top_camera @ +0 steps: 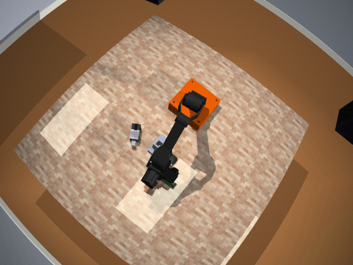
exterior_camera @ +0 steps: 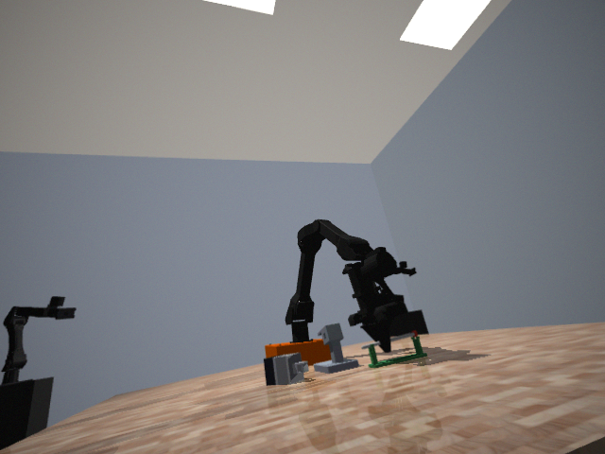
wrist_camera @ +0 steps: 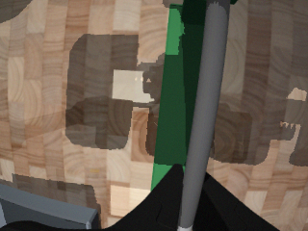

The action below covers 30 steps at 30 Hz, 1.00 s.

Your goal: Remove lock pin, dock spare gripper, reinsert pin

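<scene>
My gripper point(exterior_camera: 386, 348) point(wrist_camera: 185, 172) is shut on the grey lock pin point(exterior_camera: 368, 345) point(wrist_camera: 207, 106), low above the green rack point(top_camera: 169, 183) point(exterior_camera: 398, 360) point(wrist_camera: 172, 111). The pin runs along the rack, at or just above its two post tops; whether it rests on them I cannot tell. Its red head point(exterior_camera: 415, 333) is at the far post. The grey mount point(top_camera: 154, 147) point(exterior_camera: 337, 366) stands upright, its socket point(exterior_camera: 333, 332) without the pin; the arm partly covers it from above. The spare gripper point(top_camera: 135, 134) point(exterior_camera: 286, 369) lies on the table beside the mount, its spigot point(exterior_camera: 302, 366) pointing out from its grey body.
The orange arm base point(top_camera: 209, 99) point(exterior_camera: 312, 350) stands behind the mount. The mount's edge point(wrist_camera: 58, 207) shows at the lower left of the wrist view. Another black arm point(exterior_camera: 16, 337) stands far off at the left.
</scene>
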### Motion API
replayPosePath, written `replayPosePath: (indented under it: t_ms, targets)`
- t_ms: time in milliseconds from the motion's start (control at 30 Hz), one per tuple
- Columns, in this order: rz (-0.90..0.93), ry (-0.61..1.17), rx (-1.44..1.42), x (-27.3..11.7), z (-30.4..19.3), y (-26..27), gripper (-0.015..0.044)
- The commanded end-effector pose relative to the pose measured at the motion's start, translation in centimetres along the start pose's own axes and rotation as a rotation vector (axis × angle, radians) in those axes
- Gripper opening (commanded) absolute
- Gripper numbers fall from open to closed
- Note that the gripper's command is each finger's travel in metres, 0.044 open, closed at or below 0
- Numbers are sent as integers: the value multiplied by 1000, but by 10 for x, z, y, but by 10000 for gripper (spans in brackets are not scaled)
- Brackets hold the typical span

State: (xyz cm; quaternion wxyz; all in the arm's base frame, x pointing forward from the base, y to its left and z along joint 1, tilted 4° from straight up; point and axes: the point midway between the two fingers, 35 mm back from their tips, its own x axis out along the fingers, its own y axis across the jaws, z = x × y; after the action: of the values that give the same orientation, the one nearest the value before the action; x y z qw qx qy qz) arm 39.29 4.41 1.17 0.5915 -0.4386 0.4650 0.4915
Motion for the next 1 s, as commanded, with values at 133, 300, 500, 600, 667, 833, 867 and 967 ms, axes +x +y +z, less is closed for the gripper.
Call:
replayPosePath:
  t_ms: [133,300,500,600,667,833,867,967]
  targets:
    - [7,1,2,5,-1,1,0]
    - [7,1,2,5,-1,1,0]
    - [7,1,2,5,-1,1,0]
    - [7,1,2,5,-1,1,0]
    - [7,1,2,5,-1,1,0]
    - [0,0,0,1,0,0,0]
    - [0,0,0,1,0,0,0]
    - [0,0,0,1,0,0,79]
